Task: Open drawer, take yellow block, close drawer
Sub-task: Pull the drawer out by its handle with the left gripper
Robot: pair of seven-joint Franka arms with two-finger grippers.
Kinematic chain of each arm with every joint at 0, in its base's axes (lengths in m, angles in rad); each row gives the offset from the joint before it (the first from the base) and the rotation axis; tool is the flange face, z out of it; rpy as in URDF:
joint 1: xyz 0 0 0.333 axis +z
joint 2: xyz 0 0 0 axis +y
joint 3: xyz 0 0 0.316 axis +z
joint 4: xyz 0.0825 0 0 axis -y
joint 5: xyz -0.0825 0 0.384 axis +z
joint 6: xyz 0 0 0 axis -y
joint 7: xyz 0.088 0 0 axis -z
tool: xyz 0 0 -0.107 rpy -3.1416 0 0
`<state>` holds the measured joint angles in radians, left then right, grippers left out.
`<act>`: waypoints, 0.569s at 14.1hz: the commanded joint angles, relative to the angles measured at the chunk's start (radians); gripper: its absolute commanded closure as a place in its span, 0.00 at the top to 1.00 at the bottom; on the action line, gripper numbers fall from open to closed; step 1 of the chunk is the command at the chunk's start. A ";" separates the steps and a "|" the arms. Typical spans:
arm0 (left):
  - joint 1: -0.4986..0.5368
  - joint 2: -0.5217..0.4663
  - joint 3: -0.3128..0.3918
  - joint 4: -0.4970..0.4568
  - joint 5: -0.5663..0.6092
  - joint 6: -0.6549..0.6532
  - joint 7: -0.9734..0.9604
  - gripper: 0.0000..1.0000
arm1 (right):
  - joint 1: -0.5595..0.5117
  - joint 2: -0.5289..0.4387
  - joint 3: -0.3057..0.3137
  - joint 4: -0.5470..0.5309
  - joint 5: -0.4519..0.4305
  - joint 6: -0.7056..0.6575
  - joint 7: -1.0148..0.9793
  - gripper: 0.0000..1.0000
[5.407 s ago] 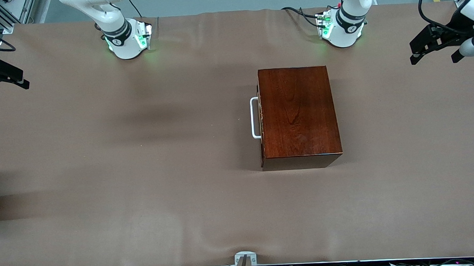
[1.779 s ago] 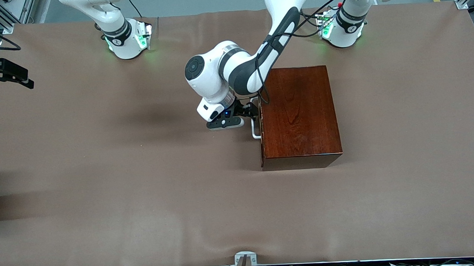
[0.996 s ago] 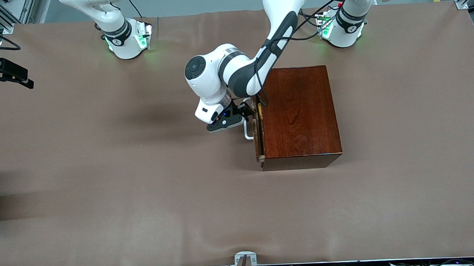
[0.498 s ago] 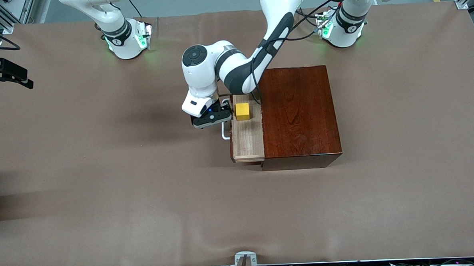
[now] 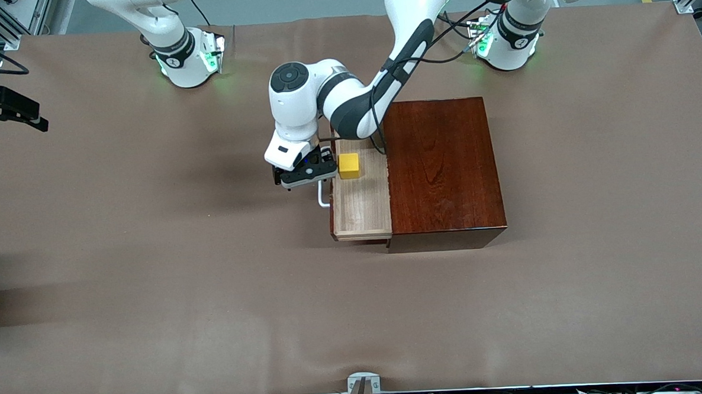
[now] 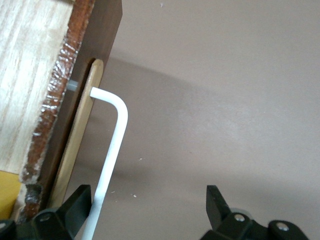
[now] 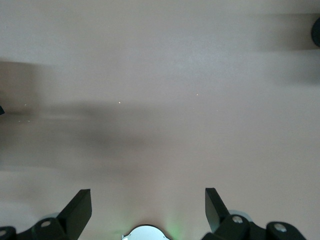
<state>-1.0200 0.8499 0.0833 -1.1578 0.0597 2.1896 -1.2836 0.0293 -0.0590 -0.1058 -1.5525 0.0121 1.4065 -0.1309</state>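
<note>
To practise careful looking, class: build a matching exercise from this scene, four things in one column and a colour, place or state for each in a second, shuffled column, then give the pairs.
Column one:
1. yellow block
2. drawer
3. handle
4. left gripper

Column two:
A. white bar
B. open, at the handle
C. lying in the drawer
D. pulled out of the wooden box

Pairs: 1-C, 2-D, 3-A, 4-B

Both arms white-shelled with dark grey joint bands; green lights at bases; black cable along left arm; black grippers, silver screws.
</note>
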 commanded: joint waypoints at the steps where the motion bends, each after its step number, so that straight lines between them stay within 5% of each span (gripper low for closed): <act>1: 0.003 -0.020 -0.005 0.035 -0.011 -0.019 -0.020 1.00 | -0.008 0.010 -0.005 0.021 -0.015 -0.003 -0.003 1.00; 6: 0.011 -0.095 0.023 0.035 -0.009 -0.146 -0.013 1.00 | -0.028 0.028 -0.008 0.029 -0.029 0.002 -0.001 1.00; 8: 0.049 -0.203 0.027 0.026 -0.006 -0.221 0.027 1.00 | -0.039 0.045 -0.006 0.031 -0.035 0.008 -0.006 1.00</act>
<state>-1.0024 0.7615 0.1082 -1.1109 0.0567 2.0512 -1.2886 0.0095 -0.0407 -0.1195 -1.5483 -0.0072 1.4158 -0.1306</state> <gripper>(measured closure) 0.000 0.000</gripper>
